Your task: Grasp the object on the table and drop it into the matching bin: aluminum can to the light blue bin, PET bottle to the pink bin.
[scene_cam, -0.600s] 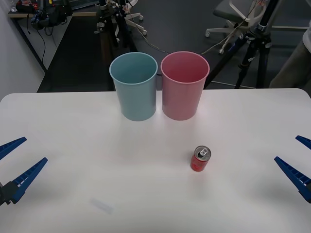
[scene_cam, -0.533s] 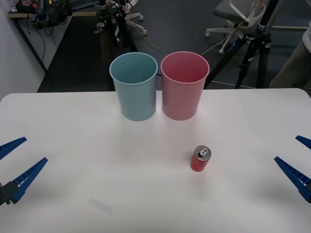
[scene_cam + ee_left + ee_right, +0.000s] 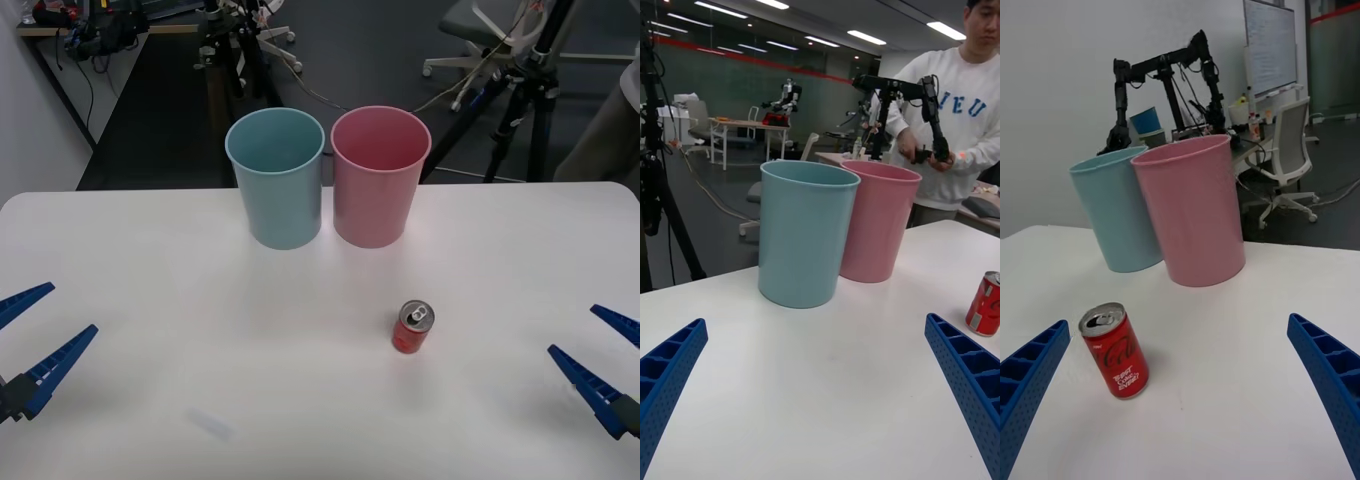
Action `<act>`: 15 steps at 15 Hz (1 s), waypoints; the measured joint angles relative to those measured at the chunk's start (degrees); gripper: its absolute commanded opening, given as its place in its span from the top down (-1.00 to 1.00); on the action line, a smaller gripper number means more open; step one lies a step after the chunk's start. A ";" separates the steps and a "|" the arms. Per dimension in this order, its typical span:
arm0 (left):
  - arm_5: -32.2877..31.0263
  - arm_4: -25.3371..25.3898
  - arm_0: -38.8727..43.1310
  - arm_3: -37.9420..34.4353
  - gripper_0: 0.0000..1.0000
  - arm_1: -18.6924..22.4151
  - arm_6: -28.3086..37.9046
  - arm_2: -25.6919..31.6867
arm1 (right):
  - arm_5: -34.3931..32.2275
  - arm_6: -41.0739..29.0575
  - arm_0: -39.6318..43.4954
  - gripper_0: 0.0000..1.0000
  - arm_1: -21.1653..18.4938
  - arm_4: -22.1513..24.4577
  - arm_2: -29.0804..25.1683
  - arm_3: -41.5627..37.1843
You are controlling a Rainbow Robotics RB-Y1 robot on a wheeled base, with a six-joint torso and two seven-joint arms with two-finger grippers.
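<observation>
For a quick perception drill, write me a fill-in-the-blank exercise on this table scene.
1. The aluminum can stands upright on the table, nearer to the ____ gripper.
2. The light blue bin stands beside the pink bin, on the robot's ____ side of it.
3. The left gripper and right gripper both have their fingers ____.

Missing words: right; left; open

table [image 3: 120, 260] (white) | light blue bin [image 3: 275, 178], pink bin [image 3: 379, 176] touching | aluminum can [image 3: 412, 327] upright

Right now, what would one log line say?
can: upright, untouched | right end effector: open, away from can | left end effector: open, idle | bins: blue, pink
</observation>
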 measured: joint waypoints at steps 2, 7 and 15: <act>0.00 0.00 0.00 0.00 -1.00 0.00 0.00 0.00 | 0.19 4.21 0.31 -1.00 0.00 0.06 1.58 1.88; 0.00 0.00 0.00 0.00 -1.00 0.00 0.00 0.00 | 0.97 14.87 0.30 -1.00 0.07 -0.72 7.72 7.04; 0.00 0.00 0.00 0.00 -1.00 0.00 0.00 -0.01 | 6.37 25.28 -0.60 -1.00 2.88 -1.02 17.10 8.87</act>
